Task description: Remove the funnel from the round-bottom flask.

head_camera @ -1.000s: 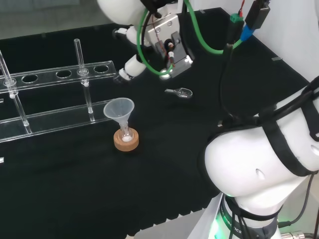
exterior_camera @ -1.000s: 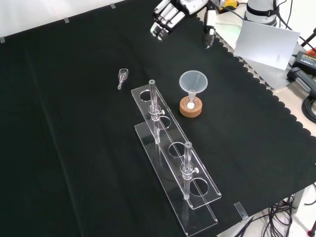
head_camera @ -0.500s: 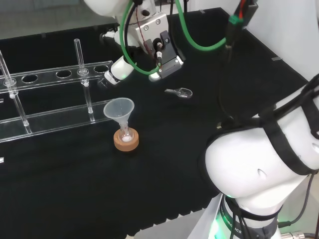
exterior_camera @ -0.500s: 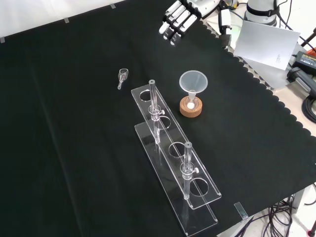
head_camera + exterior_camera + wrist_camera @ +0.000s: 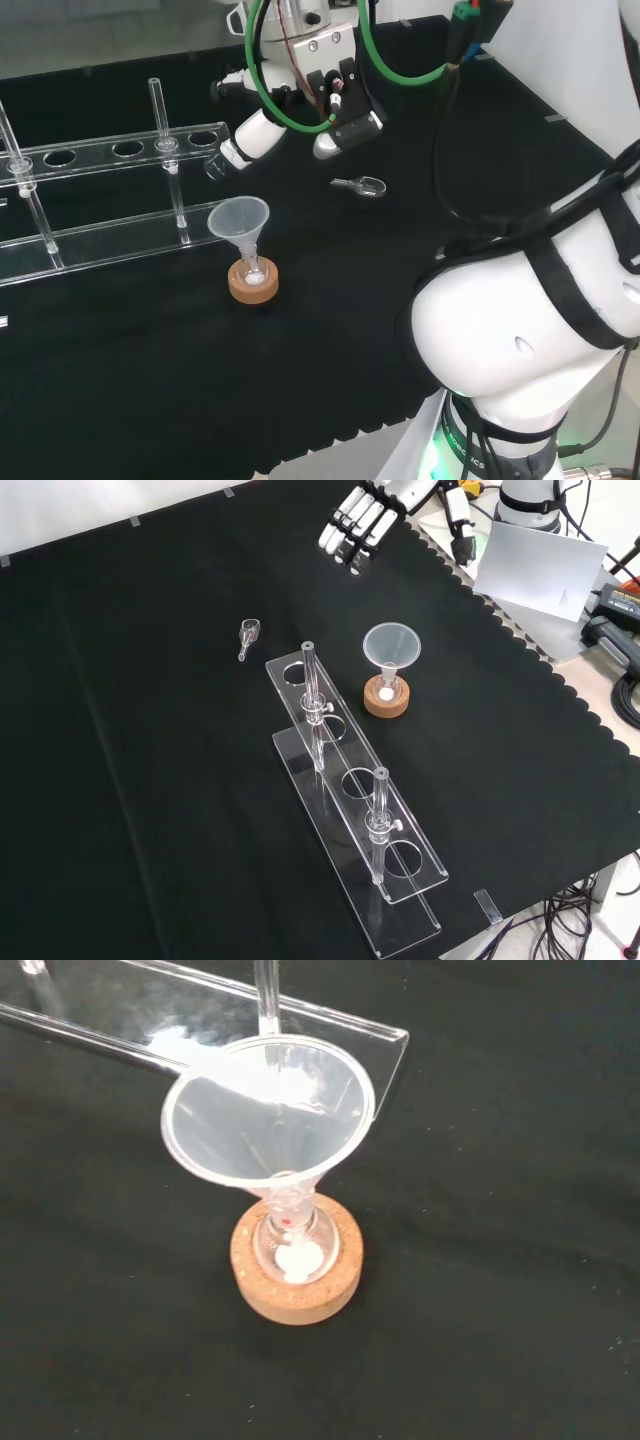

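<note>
The black cloth (image 5: 150,810) covers the bench. On it, in the front view, a clear rack (image 5: 355,825) runs from the middle toward the near right, with two upright glass tubes (image 5: 312,705) in it. The hand (image 5: 355,525) hangs above the far edge of the cloth in the front view, fingers straight and side by side, holding nothing, well apart from the ware. The funnel (image 5: 391,646) sits with its stem in the neck of the round-bottom flask (image 5: 386,689), just right of the rack's far end in the front view. The flask rests in a cork ring (image 5: 386,701) and holds a little white matter at its bottom. A small clear scoop (image 5: 247,635) lies on the cloth, left of the rack's far end in the front view.
</note>
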